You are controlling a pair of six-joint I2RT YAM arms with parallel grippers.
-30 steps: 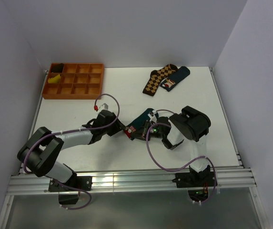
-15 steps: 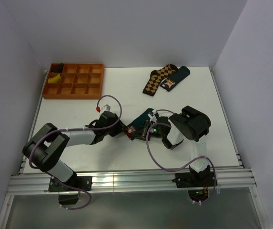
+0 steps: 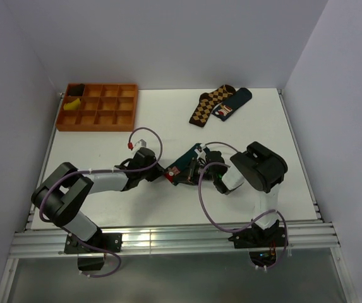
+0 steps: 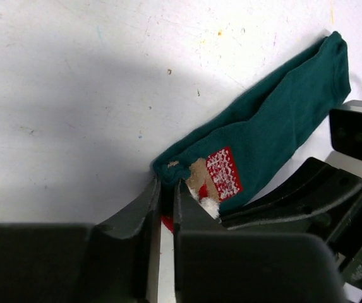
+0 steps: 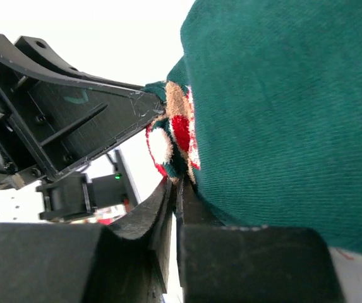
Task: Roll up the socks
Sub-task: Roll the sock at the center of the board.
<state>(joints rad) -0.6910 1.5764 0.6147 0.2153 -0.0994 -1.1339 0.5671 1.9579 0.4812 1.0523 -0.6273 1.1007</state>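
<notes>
The left claw point(image 4: 166, 189) from nine o'clock and the right claw point(image 5: 175, 183) from three o'clock clamp the patched end of the dark teal-green fabric socks point(image 4: 282, 120).

Left gripper point(image 4: 167, 184) and right gripper point(image 5: 175, 183) crowd the patch end of the dark teal fabric sock point(image 4: 275, 120); white table point(image 4: 73, 76) behind it lies free.

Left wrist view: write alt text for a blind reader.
The black left gripper pinches the near end of a dark teal-green fabric sock with a red-and-white patch, lying diagonally on the white table.
</notes>
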